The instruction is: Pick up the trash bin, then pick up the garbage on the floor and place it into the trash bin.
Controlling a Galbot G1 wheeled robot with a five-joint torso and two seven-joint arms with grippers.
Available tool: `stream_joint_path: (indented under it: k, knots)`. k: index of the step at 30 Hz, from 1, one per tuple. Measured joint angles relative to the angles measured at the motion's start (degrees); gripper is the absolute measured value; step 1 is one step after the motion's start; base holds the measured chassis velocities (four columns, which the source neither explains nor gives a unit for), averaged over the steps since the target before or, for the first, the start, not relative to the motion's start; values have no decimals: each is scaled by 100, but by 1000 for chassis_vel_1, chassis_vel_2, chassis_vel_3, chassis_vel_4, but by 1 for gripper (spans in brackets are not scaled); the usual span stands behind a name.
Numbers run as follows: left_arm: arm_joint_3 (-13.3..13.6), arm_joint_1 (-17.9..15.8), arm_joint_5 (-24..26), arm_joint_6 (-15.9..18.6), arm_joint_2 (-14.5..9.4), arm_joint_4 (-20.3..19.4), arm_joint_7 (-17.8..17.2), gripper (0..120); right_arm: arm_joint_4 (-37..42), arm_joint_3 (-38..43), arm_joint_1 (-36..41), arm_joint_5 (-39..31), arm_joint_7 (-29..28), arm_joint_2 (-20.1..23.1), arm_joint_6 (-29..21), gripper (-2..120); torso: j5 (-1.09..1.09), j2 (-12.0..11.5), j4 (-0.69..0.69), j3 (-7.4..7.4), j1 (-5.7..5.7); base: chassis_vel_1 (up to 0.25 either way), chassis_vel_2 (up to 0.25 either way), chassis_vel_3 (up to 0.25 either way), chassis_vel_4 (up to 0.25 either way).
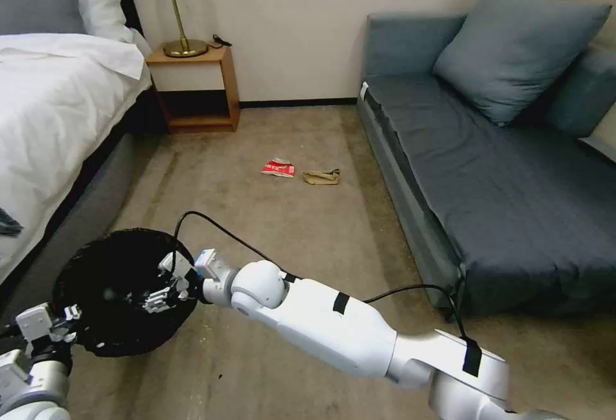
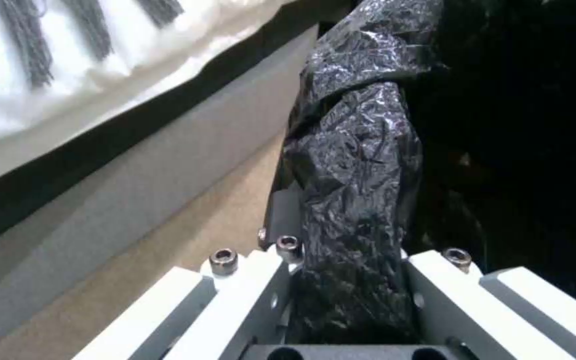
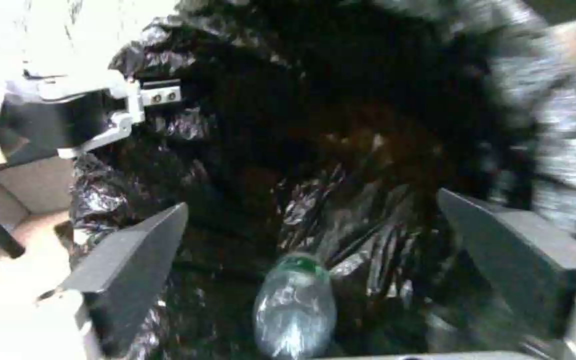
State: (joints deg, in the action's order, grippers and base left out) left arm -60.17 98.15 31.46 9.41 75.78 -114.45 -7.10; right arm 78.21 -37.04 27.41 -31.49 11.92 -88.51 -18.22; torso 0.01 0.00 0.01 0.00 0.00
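Nearest the robot, the left gripper (image 1: 64, 317) sits low at the near rim of the round trash bin lined with a glossy black plastic bag (image 1: 96, 292), its white fingers (image 2: 255, 295) clamped on a fold of the liner at the rim, so the bin looks held beside the bed with the white duvet (image 1: 58, 106). Just beyond it, the right gripper (image 1: 168, 282) reaches across from the long white arm and hangs over the bin's mouth, its dark fingers (image 3: 128, 250) spread wide with nothing between them. Below them, inside the bag, lies a clear plastic bottle with a green band (image 3: 295, 305), so at least one piece of garbage appears to be in already; whether more lies in the dark bag cannot be told. Farther off, on the tan carpet (image 1: 289, 227) between the bed and the grey-blue sofa (image 1: 500, 183), a crumpled red-and-white packet (image 1: 278, 167) and a flattened tan paper bag (image 1: 322, 176) lie near each other, untouched, so at least those two are left to collect. By that count the job seems roughly halfway.
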Motion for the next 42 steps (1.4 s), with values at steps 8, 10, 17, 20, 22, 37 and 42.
stream_joint_path:
  k: [8,10,17,20,22,37,42]
  knots:
    - [-56,21,-7,-89,-6,61,-5,4,737,389,153,280,282,1422,-402,100,2,0,-1,0,0,0,0,0,0]
    - [-52,22,-9,-90,-3,61,-5,4,740,435,187,372,344,1585,-458,100,1,0,-2,0,0,0,0,0,0]
    - [-17,13,-26,-92,-8,43,-1,4,250,991,774,1337,1032,2620,-637,100,2,0,-3,0,0,0,0,0,0]
    - [-7,11,-44,-96,-11,71,12,4,-45,1224,1085,1742,1216,2825,-493,100,2,0,-2,0,0,0,0,0,0]
    - [-1,18,-52,-104,-11,80,30,4,-210,1392,1300,2071,1264,2879,-419,100,2,0,-1,0,0,0,0,0,0]
    - [-9,44,-44,-131,-83,106,75,4,-592,2160,2266,2674,1491,3058,-215,100,0,0,0,0,0,0,0,0,0]
    - [12,22,-42,-131,-97,105,76,4,-778,2284,2312,2784,1578,3022,-171,98,0,0,-1,0,0,0,0,0,0]
